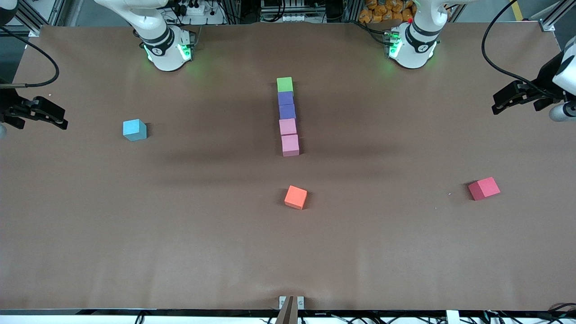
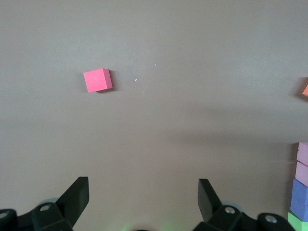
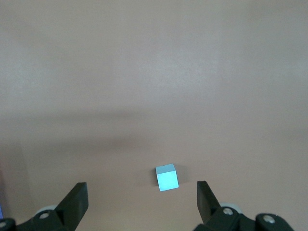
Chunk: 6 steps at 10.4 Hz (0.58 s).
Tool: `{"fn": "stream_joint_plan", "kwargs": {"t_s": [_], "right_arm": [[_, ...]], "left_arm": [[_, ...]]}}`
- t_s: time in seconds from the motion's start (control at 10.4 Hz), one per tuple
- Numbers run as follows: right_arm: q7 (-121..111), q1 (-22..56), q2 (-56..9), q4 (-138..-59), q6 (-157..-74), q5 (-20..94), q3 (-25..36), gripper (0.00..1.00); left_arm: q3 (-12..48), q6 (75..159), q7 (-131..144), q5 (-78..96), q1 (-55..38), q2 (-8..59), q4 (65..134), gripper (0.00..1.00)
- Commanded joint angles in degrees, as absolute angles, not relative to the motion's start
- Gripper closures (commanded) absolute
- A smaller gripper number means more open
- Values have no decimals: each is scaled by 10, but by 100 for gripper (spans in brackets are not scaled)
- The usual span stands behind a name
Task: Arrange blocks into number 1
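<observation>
My five blocks lie in one touching column at the middle of the desk (image 1: 90,252): the green block (image 1: 285,84) farthest from the front camera, then the two purple blocks (image 1: 286,104), then the two pink blocks (image 1: 289,136) nearest it. That straight stroke reads as a 1, so I judge the task done. I hold both arms wide of the green block to keep the column unbumped: my left gripper (image 2: 143,199) over the left arm's end, spread and empty; my right gripper (image 3: 142,201) over the right arm's end, likewise spread.
</observation>
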<state>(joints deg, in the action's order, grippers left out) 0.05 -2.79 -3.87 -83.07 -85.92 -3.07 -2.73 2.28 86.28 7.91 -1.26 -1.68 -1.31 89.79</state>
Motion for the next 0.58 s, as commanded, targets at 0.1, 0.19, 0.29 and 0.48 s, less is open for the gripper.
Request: {"fn": "stream_joint_plan", "kwargs": {"t_s": [0.1,0.19,0.29,0.48], "right_arm": [[7,-33,-38,-823,-850,-33,-31,0],[7,-33,-38,-823,-850,-32,-31,0],[7,-33,-37,-823,-850,-32,-31,0],[7,-33,-33,-824,-850,-33,-30,0]], "left_arm": [[34,873,68,-28,-6,-25,924,0],[35,886,68,-28,-6,-26,937,0],[35,892,69,-34,-6,-26,945,0],[42,908,70,-35,-5,-27,956,0]]}}
